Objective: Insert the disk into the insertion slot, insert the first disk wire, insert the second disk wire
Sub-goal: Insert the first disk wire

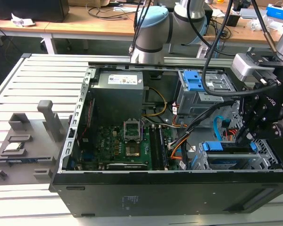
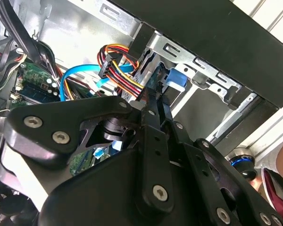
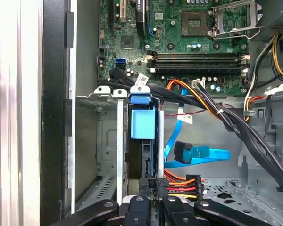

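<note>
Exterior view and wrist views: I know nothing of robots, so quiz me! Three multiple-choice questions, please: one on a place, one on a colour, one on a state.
1. Where is the disk? A on the floor; B in the insertion slot; C in a drawer.
2. What colour is the second disk wire? A green; B white; C light blue.
3. That wire's plug end near the slot is: A loose; B plugged into the disk; C cut off.
Answers: B, its blue frame sits inside the slot; C, it is plainly light blue in the first wrist view; A, the plug lies free, apart from the disk.
</note>
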Motion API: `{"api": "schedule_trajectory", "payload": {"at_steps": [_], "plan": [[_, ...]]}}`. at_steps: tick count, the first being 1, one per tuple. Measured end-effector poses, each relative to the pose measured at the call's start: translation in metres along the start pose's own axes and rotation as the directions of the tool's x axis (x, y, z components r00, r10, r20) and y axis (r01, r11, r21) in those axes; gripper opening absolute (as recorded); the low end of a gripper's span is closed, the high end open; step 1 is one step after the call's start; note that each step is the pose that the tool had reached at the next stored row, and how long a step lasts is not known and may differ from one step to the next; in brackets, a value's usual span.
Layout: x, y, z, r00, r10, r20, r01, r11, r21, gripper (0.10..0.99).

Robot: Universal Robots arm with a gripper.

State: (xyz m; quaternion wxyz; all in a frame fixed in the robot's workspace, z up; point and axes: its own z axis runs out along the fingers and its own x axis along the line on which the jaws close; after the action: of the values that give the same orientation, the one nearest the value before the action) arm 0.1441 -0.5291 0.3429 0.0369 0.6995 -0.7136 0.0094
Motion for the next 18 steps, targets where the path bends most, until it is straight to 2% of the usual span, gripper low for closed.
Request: {"api": "schedule_trajectory", "payload": {"at_steps": [14,15,16,18], "plan": [[-0.0003,-0.0014,0.0059,1.0,0.0,-0.0002,0.0,1.0,0.0,0.176],[-0.0003,-0.0014,0.0058,1.0,0.0,-0.0005,0.0,1.0,0.0,0.176],[-0.0003,-0.0014,0.0056,1.0,0.0,-0.0009,0.0,1.0,0.0,0.239],[0.0001,-0.0012,-0.0002,1.0,0.0,-0.001,0.0,1.0,0.0,0.239]]}}
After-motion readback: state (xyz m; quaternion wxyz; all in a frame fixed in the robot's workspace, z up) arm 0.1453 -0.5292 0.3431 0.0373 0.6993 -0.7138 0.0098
